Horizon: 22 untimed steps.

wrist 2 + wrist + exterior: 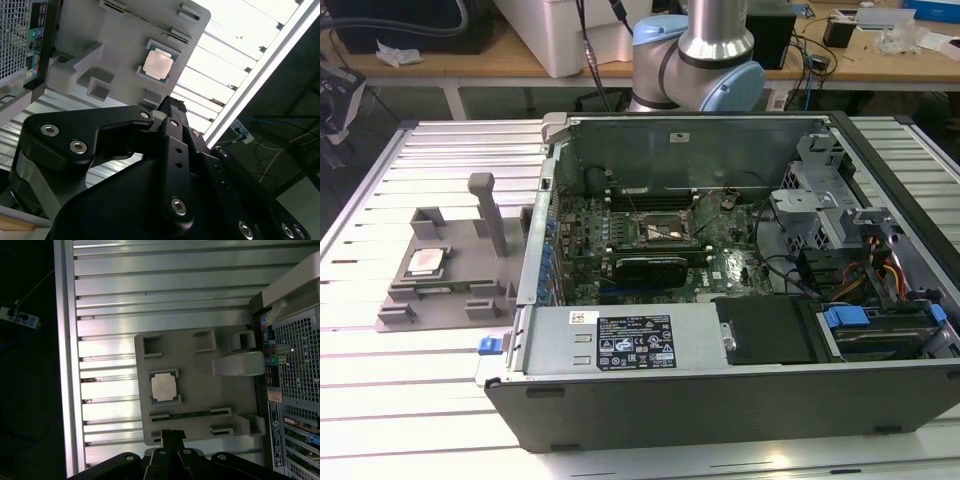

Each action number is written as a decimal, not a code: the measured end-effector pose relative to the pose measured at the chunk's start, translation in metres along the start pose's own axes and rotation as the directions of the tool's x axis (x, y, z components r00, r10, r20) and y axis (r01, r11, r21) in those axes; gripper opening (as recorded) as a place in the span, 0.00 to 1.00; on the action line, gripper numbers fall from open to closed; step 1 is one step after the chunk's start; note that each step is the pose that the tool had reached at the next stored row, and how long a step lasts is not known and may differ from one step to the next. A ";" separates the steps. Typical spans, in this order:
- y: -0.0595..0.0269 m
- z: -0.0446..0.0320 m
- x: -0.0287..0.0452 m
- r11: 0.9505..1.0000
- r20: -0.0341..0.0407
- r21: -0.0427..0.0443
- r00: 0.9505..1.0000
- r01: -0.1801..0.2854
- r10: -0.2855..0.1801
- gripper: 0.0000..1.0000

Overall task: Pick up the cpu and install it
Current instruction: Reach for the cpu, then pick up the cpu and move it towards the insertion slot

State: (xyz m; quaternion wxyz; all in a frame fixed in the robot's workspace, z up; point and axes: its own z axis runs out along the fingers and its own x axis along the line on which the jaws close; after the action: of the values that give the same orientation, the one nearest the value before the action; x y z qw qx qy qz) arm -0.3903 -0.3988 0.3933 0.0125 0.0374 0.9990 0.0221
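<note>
Gripper [172, 434] jaws closed, empty; cpu [164, 387] seated in tray [200, 360], untouched; descending closed risks striking, dislodging it.

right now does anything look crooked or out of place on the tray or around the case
Nothing stands out. The cpu lies flat and square in its pocket on the grey tray, untouched, with the gripper apart from it. The computer case lies open beside the tray.
</note>
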 end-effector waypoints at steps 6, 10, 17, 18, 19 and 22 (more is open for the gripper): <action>-0.0002 -0.0001 0.0020 1.000 0.000 0.000 1.000 0.000 0.000 0.11; -0.0002 0.0000 0.0021 1.000 0.000 0.000 1.000 0.000 0.000 0.11; -0.0002 0.0000 0.0023 1.000 0.000 0.000 1.000 0.000 0.000 0.11; -0.0002 -0.0001 0.0023 1.000 0.000 0.000 1.000 0.000 0.000 0.11; -0.0002 -0.0001 0.0023 1.000 0.000 0.000 1.000 0.000 0.000 0.17; -0.0002 -0.0001 0.0024 1.000 0.000 0.000 1.000 0.000 0.000 0.42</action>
State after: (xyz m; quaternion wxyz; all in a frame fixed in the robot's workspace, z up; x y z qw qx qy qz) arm -0.3927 -0.3988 0.3933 0.0125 0.0374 0.9990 0.0221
